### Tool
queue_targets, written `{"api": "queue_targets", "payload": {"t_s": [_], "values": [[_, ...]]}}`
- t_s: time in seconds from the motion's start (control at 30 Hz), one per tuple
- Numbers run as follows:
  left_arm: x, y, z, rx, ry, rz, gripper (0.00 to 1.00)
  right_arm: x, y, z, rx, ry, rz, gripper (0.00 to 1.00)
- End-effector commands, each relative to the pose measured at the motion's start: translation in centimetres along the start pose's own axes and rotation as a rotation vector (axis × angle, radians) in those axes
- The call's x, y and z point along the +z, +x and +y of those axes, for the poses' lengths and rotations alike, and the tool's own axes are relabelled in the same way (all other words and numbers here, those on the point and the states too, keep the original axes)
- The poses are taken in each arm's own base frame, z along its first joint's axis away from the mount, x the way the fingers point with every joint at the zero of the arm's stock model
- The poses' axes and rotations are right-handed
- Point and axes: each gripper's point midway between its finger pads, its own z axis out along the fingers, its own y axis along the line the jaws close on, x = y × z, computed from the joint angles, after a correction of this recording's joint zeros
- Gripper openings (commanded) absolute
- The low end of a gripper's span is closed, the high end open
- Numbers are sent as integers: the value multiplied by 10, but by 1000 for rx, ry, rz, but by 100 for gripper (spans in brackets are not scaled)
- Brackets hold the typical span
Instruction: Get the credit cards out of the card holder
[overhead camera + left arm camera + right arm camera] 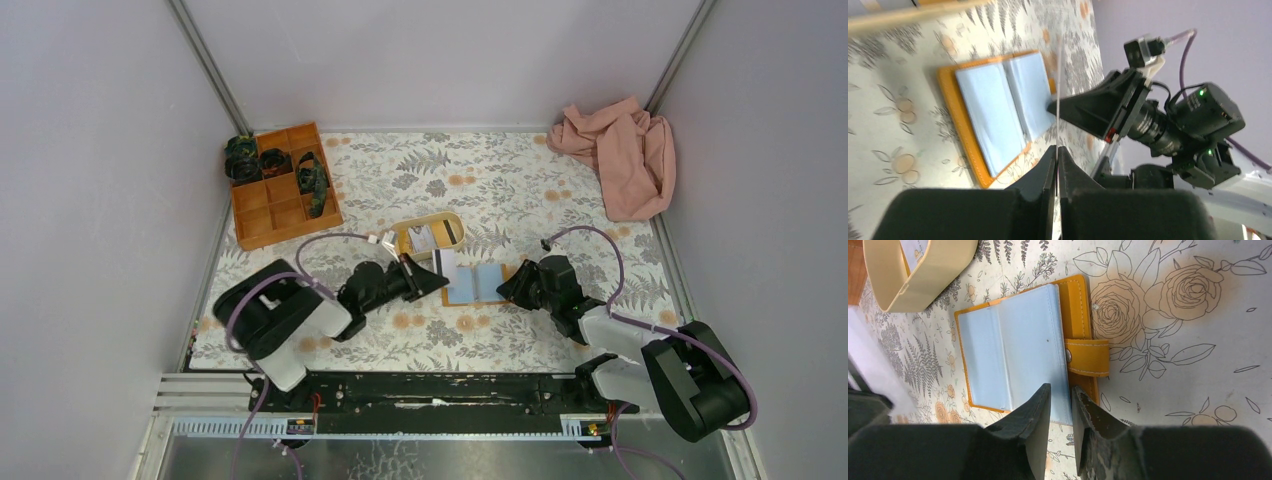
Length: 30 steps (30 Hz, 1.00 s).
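TOP VIEW
- Card holder (480, 283): lies open and flat on the floral table cloth (560, 200), just at 4 o'clock of the frame's centre, with the light blue inside facing up.
- Left gripper (438, 276): at 9 o'clock of the card holder, closed on a white card (445, 262) that stands over the holder's left edge.
- Right gripper (507, 285): at 3 o'clock of the card holder, with its tips at the holder's right edge.
- Tray (458, 228): beige and oval, near the card holder at its 11 o'clock.
- Compartment box (262, 222): orange, at 10 o'clock of the frame. Dark straps (312, 180) lie in its far compartments.
- Pink cloth (620, 150): crumpled at 2 o'clock, in the far right corner.

LEFT WRIST VIEW
- Left gripper: the fingers (1045, 175) are pressed together at 6 o'clock. The card is clamped between them, seen edge-on as a thin pale line running toward 12 o'clock.
- Card holder: at 9 o'clock of that line, open, with an orange border around the blue pages.
- Right gripper: at 3 o'clock of the card holder, with its tip at the edge of a blue page. Contact cannot be confirmed.

RIGHT WRIST VIEW
- Right gripper: the jaws stand slightly apart at 6 o'clock. The near corner of the blue page shows flat in the gap, and nothing is clamped between them.
- Snap tab (1089, 358): unfastened, projecting at 3 o'clock of the card holder.
- Tray: at 11 o'clock, apart from the card holder.
- Card: a blurred white shape at the 9 o'clock edge.
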Motion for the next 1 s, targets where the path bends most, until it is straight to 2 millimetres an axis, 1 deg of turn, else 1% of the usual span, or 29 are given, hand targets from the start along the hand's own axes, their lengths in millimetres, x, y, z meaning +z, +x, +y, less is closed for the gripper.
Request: {"api": "queue_targets", "payload": {"t_s": [0.0,0.1,0.17,0.2,0.3,0.43,0.67,0.97], "values": [[-13,-28,18,95,-187,-57,5,0,11,-12,-12,41,46,29],[-22,-51,22,182,-361,-89,0,1,11,-12,-13,38,48,29],[-29,-69,20,231,-459,-113,0,1,11,-11,-13,36,50,29],[-31,-81,15,247,-493,-132,0,1,12,-11,-13,33,51,29],[-36,-97,13,255,-548,-122,0,1,12,-9,-12,26,52,29],[-33,-106,24,241,-609,-102,0,0,12,-9,-13,23,53,29],[-22,-108,48,207,-659,-101,0,0,13,-10,-22,24,55,29],[-17,-119,59,189,-686,-132,0,0,14,-9,-26,18,61,29]]}}
